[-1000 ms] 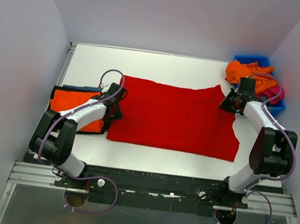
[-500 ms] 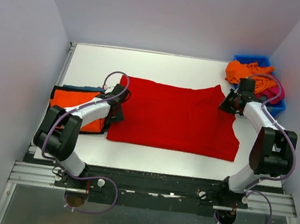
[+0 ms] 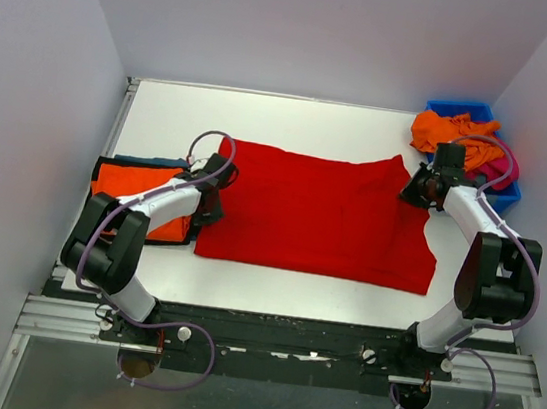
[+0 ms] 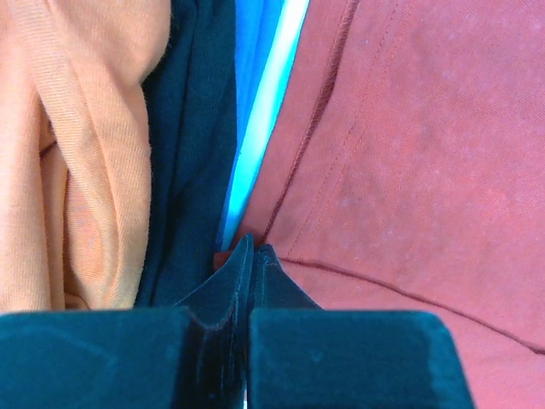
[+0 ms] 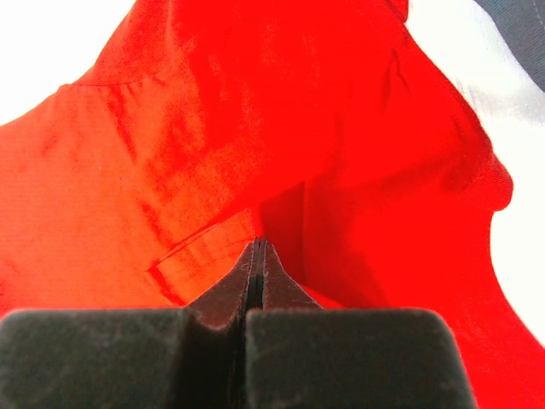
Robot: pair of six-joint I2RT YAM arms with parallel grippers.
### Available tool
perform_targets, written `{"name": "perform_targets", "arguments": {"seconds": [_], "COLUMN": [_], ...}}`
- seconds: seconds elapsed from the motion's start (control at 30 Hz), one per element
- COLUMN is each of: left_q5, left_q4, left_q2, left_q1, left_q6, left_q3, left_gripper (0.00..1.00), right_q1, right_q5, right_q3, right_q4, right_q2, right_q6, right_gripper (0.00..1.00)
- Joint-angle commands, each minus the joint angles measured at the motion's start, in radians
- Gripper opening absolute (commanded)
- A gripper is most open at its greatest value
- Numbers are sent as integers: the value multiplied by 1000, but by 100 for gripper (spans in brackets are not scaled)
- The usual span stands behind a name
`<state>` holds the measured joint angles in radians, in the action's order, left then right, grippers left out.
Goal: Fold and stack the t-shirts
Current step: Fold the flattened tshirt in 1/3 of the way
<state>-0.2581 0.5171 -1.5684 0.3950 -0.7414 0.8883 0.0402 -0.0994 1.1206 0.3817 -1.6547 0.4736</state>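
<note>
The large red t-shirt lies spread flat mid-table. My left gripper sits at its left edge, jaws shut on the hem of the red cloth; the left gripper's tips meet right at that edge. My right gripper is at the shirt's far right corner, shut on the red cloth, which bunches up around the right gripper's tips. At the left lies a folded stack with an orange t-shirt on top of dark and teal-blue ones.
A blue bin at the back right holds a crumpled orange shirt and a magenta one. In the left wrist view the orange stack and its dark layer lie just left of the fingers.
My left gripper has shifted a little farther along the shirt's left edge and has shut on the hem. The right arm and the shirt have not moved.
</note>
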Motion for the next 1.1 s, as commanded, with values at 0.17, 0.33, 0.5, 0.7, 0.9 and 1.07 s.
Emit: {"name": "perform_targets", "arguments": {"seconds": [0.17,0.33,0.5,0.7,0.9,1.07], "left_q5": [11,-4,-56,-29,-9,-13], "left_q4": [17,26,103,90,70,80], "left_q2": [91,93,51,51,47,28], "left_q1": [4,4,4,4,5,5], "left_q6": [17,25,19,16,10,7], "left_q3": [32,50,78,17,-14,-17], "left_gripper": [0,0,21,42,43,49], "right_q1": [12,18,21,23,21,24], "right_q5": [23,18,9,7,4,6], "right_q3": [45,57,62,59,50,47], "right_q4": [13,16,19,14,8,6], "right_q2": [58,62,52,47,47,47], "right_q6": [0,0,2,2,3,2], "right_gripper": [1,1,1,1,1,1]}}
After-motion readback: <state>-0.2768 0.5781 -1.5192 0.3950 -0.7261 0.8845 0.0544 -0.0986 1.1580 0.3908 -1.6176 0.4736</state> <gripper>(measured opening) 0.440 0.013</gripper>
